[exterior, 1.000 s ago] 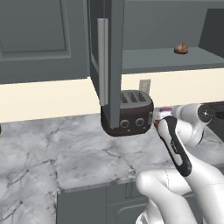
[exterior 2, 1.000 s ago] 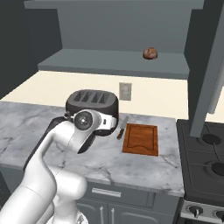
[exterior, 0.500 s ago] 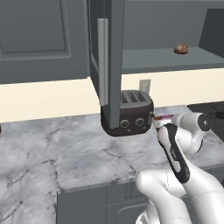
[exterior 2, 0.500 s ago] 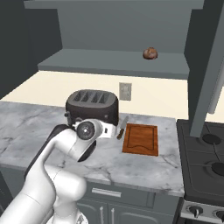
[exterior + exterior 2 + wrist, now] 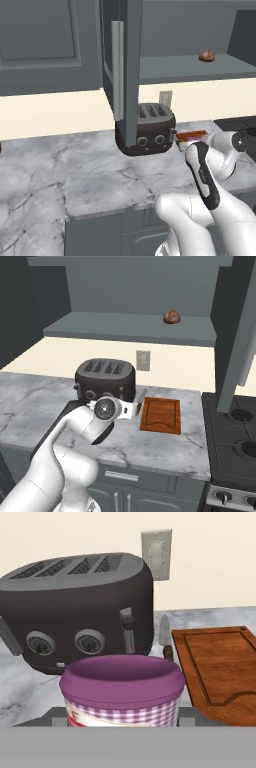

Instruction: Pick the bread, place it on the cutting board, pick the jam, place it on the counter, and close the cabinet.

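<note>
Marble worktop (image 5: 45, 401) under you, toaster (image 5: 75, 612) dead ahead, and your gripper (image 5: 122, 719) is clamped around the jam (image 5: 122, 694) beside the cutting board (image 5: 220, 667), bread (image 5: 171, 317) up on the cabinet shelf.

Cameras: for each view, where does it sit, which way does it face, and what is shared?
Left base view: behind-left, facing the toaster; arm lower right.
Right base view: behind-right, facing the cutting board and bread; arm lower left.
Hand view: on the hand, facing the jam and toaster.
Shared: toaster, cutting board.
</note>
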Tool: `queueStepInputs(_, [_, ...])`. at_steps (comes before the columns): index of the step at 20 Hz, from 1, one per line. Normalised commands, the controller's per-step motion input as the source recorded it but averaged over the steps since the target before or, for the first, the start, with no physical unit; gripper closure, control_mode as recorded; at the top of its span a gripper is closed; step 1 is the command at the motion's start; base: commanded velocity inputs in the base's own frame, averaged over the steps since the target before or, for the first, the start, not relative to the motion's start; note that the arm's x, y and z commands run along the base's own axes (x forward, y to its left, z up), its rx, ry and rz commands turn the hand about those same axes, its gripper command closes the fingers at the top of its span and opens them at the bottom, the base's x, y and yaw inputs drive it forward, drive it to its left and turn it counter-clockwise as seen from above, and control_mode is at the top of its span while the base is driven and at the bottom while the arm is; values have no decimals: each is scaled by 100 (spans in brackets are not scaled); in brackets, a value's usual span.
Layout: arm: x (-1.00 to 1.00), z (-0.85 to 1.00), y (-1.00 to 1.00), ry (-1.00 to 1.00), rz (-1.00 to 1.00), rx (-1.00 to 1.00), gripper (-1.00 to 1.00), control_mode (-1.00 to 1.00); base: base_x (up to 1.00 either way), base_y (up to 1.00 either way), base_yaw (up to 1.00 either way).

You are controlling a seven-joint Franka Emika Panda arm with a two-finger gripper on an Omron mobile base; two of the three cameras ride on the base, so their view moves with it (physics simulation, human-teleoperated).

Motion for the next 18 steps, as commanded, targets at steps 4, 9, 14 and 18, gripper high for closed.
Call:
queueStepInputs(4, [-1, -39, 0, 0, 0, 0, 100, -100, 0, 0, 0])
queueStepInputs(9, [0, -40, -1, 0, 0, 0, 100, -100, 0, 0, 0])
queueStepInputs(14, [0, -42, -1, 0, 0, 0, 100, -100, 0, 0, 0])
queueStepInputs(18, [0, -40, -1, 0, 0, 0, 100, -100, 0, 0, 0])
